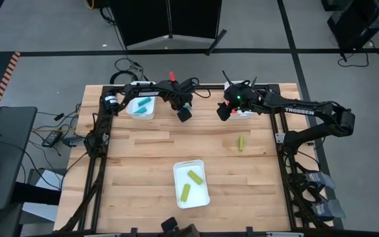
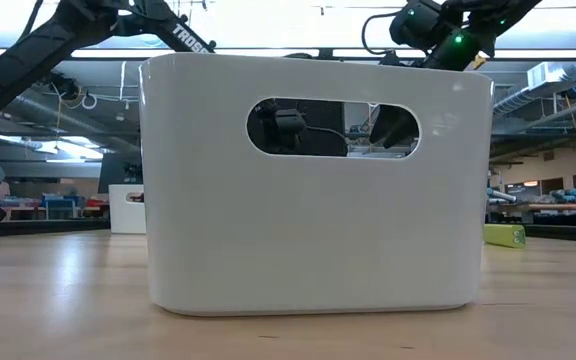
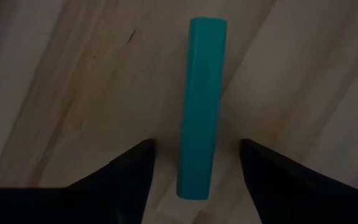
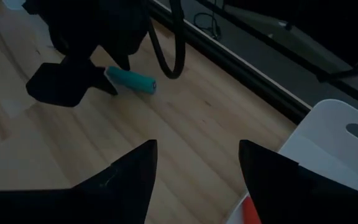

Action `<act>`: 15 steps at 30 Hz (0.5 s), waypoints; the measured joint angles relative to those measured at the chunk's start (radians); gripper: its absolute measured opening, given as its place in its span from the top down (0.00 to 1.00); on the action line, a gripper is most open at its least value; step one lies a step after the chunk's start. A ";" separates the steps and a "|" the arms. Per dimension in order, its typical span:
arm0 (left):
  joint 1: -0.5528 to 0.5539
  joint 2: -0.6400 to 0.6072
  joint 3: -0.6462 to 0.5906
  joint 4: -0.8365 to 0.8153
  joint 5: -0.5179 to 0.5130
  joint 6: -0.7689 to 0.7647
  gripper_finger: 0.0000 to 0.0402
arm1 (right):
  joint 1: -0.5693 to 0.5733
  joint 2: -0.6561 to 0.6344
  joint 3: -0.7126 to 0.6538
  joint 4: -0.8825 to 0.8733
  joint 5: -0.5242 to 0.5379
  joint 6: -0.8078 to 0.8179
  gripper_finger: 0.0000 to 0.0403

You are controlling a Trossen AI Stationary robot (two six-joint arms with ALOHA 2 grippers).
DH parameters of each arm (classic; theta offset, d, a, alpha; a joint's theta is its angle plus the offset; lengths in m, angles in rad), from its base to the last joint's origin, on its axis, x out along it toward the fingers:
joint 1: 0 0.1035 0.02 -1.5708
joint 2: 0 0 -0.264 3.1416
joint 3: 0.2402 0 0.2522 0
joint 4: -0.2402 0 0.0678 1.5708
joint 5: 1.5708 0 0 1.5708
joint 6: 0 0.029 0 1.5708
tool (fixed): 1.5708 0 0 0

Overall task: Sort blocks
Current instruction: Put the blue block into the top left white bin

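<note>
A teal block lies flat on the wood, also seen in the right wrist view as the teal block. My left gripper is open, low over the block's near end, one finger on each side with a gap to both. In the high view my left gripper is at the table's far middle. My right gripper is open and holds nothing; it hovers as my right gripper beside a white tray with red inside. One yellow-green block lies loose on the table.
A white tray at the far left holds teal blocks. Another white tray near the table's near edge holds two yellow-green blocks, and its wall fills the low view. Bare wood lies between the trays. Cables run along the far edge.
</note>
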 joint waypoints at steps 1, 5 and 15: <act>0.000 0.000 0.000 -0.001 0.000 -0.006 0.41 | 0.000 0.000 0.000 0.000 0.000 0.000 0.41; 0.002 0.009 -0.001 0.005 -0.001 -0.010 0.49 | 0.000 0.000 0.000 0.000 0.000 0.000 0.41; 0.004 0.012 0.005 0.015 0.001 -0.011 0.84 | 0.000 0.000 0.000 0.000 0.000 0.000 0.41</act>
